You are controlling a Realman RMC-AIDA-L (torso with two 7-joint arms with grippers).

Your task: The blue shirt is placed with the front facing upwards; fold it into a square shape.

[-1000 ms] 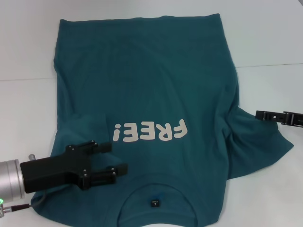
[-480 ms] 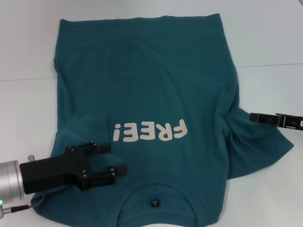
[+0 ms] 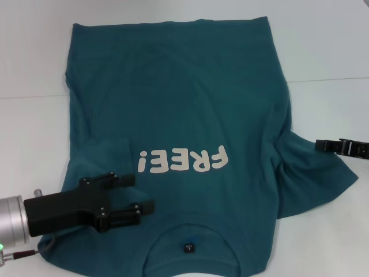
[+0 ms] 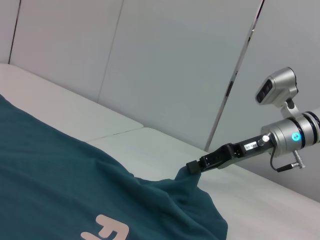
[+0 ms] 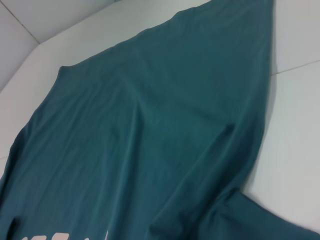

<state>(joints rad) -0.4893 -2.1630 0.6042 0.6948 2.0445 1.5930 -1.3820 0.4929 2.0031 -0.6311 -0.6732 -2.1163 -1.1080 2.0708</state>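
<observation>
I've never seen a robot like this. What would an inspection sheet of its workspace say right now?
Surface: white table, a seam line across it.
Job's things: blue shirt spread flat, "FREE!" print up, collar nearest the robot; its left sleeve is folded in, its right sleeve spread out.
Clutter: nothing seen.
Grippers: left gripper open, over the shirt's left shoulder; right gripper at the right sleeve's edge, the cloth peaked up at its tip.
Cables: thin cable by the left arm.
Surroundings: pale wall panels.
</observation>
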